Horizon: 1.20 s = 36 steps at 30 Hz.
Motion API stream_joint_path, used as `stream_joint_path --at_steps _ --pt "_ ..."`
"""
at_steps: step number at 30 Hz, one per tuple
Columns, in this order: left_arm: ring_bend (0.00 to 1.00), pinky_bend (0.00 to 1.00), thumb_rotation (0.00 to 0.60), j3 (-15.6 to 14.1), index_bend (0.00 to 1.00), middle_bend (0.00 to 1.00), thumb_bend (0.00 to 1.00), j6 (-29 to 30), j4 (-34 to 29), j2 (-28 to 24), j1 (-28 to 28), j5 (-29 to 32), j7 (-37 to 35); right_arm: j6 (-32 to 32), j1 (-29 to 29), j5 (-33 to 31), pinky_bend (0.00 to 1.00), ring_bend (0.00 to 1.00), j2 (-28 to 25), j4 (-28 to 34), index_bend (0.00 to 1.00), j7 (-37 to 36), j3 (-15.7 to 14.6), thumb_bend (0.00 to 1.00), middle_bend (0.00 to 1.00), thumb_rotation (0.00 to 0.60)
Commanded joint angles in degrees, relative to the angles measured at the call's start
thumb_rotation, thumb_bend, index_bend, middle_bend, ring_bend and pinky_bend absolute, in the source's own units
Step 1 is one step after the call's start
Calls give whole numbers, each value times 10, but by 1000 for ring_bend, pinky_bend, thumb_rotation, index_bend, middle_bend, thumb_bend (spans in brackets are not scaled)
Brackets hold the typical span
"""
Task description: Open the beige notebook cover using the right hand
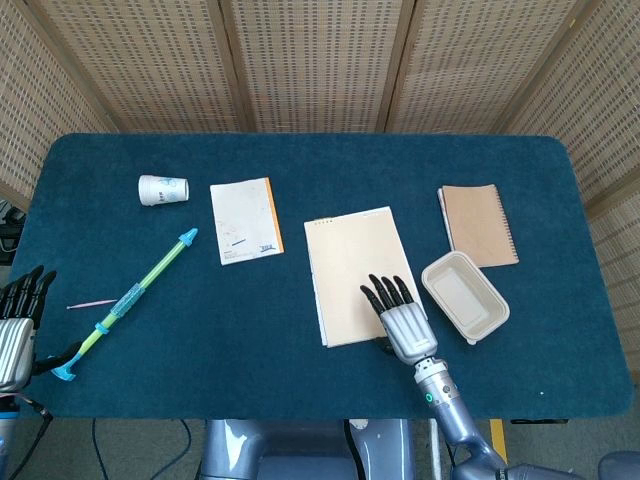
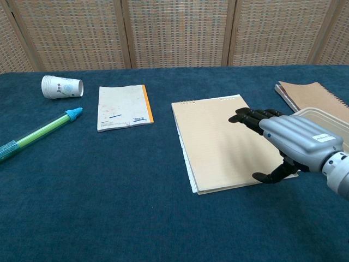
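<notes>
- Beige notebook (image 1: pixel 352 272) lies closed, mid-surface.
- Right hand (image 1: pixel 400 320) hovers over its near right corner, fingers spread, grasping nothing.
- Left hand (image 1: pixel 18 325) idle, fingers apart, at surface edge.
- Paper cup's (image 2: pixel 61 87) blue print unreadable.

Head view sits high above the near edge, looking steeply down and taking in the whole blue counter (image 1: pixel 300 160) out to the wicker screens (image 1: pixel 310 60) at 12 o'clock. Chest view is low and close at the near edge, looking down at a slant across the counter (image 2: pixel 109 218) to the same screens (image 2: pixel 174 33). Shared: beige notebook (image 1: pixel 355 265) (image 2: pixel 223 139), right hand (image 1: pixel 403 322) (image 2: pixel 294 143) at its 4 o'clock corner, paper cup (image 1: pixel 163 189) (image 2: pixel 61 87) at 10 o'clock.
</notes>
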<state>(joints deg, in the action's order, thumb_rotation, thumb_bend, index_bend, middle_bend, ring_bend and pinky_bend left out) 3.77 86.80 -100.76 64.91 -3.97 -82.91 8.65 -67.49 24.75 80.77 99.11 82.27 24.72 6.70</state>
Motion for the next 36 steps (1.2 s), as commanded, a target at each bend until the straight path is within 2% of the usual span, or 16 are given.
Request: stream_joint_path --at_steps 1,3,8,36 --pt "0 42 600 0 0 0 190 0 0 0 0 -1 1 2 1 -2 68 0 0 -3 117 -3 -3 407 0 600" --pt "0 42 600 -1 0 0 190 0 -1 0 0 0 1 2 1 -3 68 0 0 -5 117 -5 -5 413 0 600" --pt "0 42 600 -1 0 0 189 -1 -1 1 -1 0 2 5 2 -4 68 0 1 -12 117 -10 -9 499 0 600" --pt "0 42 600 -2 0 0 190 -2 -1 1 -1 -2 2 32 9 -28 68 0 21 -55 117 -29 -21 479 0 600"
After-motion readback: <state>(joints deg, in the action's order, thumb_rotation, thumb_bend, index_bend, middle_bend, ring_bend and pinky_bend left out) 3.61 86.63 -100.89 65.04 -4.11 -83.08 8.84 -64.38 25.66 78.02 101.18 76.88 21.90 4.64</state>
